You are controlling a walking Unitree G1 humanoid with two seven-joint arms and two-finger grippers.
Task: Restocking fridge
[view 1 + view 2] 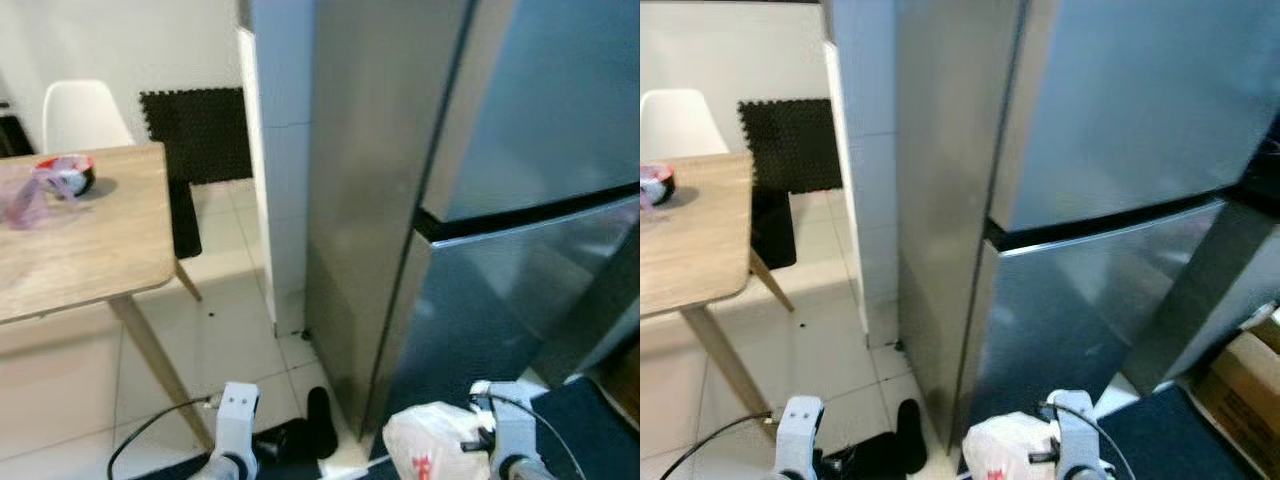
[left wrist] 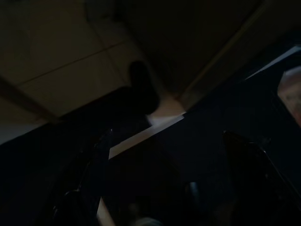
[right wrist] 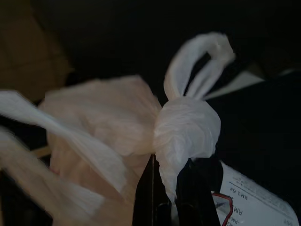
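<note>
Right now your right end effector (image 3: 171, 200) is clenched on the knot of the white bag (image 1: 432, 447), lower centre. Your fridge (image 1: 480, 200) stands closed directly ahead, upper right; your left end effector (image 2: 160, 183), released, is free for its door.

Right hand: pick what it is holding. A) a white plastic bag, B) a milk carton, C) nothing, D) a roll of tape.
A: in the right wrist view the right hand has its black fingers closed on the knotted top of the white plastic bag.
</note>
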